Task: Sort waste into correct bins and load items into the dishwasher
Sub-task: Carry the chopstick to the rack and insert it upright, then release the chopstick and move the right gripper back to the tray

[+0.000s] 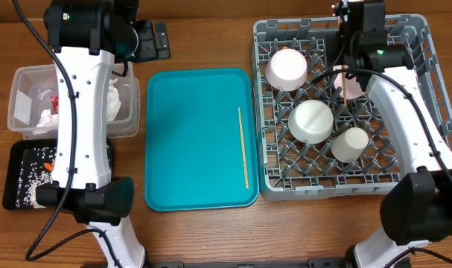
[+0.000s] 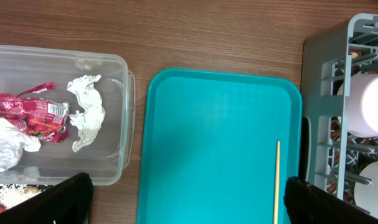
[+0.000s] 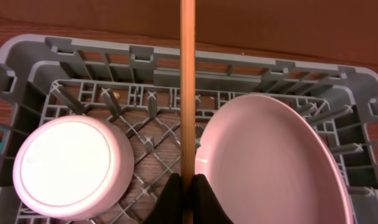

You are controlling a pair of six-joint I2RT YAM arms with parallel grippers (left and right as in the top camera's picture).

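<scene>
The right pincer point(image 3: 187, 186) is clamped on one chopstick point(image 3: 187, 93) above the grey dish rack point(image 3: 207, 62), between an upside-down bowl point(image 3: 67, 165) and a leaning plate point(image 3: 269, 162), while the left pincer point(image 2: 189, 199) hangs wide open and the second chopstick point(image 1: 243, 149) lies on the teal tray point(image 1: 196, 134).

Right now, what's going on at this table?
The right hand is shut on one chopstick, holding it over the rack between a bowl and the plate. A second bowl and a cup sit in the rack too. The other chopstick lies on the teal tray. The left hand is open and empty, up beside the tub with the wrapper and tissues. Scraps lie in the black tray.
</scene>
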